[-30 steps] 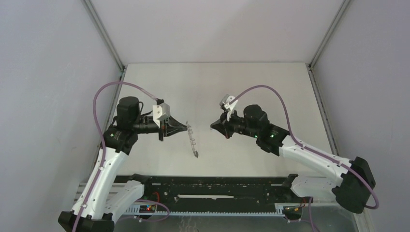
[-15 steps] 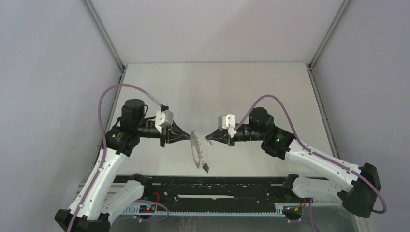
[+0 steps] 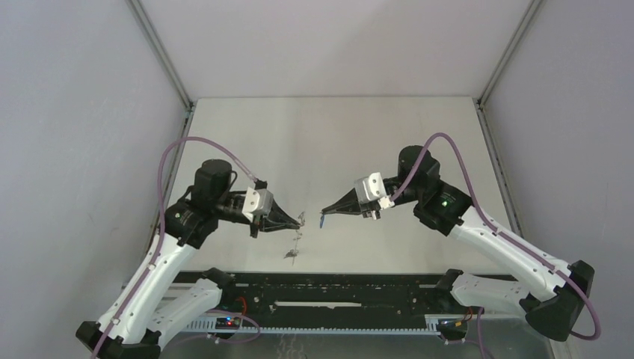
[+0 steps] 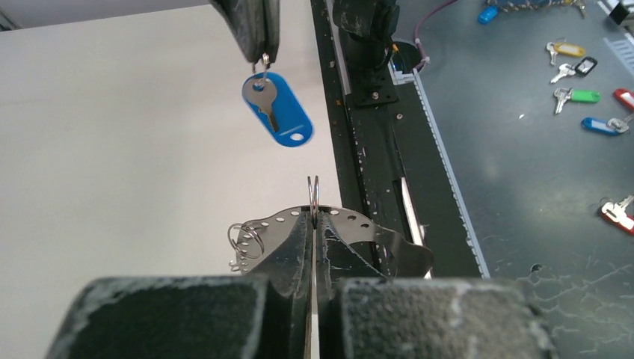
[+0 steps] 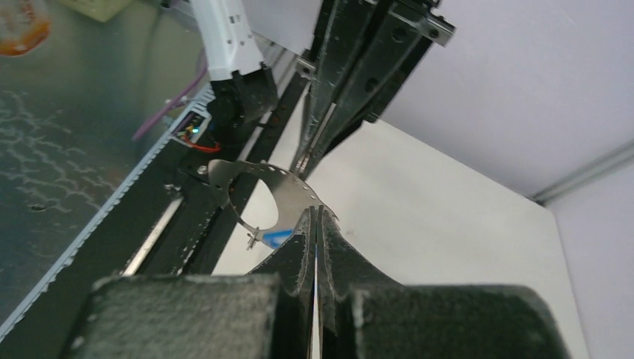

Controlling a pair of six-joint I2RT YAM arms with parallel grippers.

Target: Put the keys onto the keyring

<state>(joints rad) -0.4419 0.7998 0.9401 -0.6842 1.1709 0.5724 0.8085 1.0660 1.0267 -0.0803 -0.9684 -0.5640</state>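
The left tool (image 3: 297,218) is clamped on the keyring (image 4: 364,226), held up over the near worktop (image 3: 336,134). Just to its right, the right tool (image 3: 325,212) pinches the dangling blue key (image 4: 278,112). Hanging loose like that, it could swing past the small rings (image 4: 245,241) or slip free.

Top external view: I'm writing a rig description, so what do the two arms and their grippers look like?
The left arm and right arm have white links and black joints, each with a small green light. A purple cable loops to a white wrist block on each. The left gripper and right gripper are black, tapering to a point.
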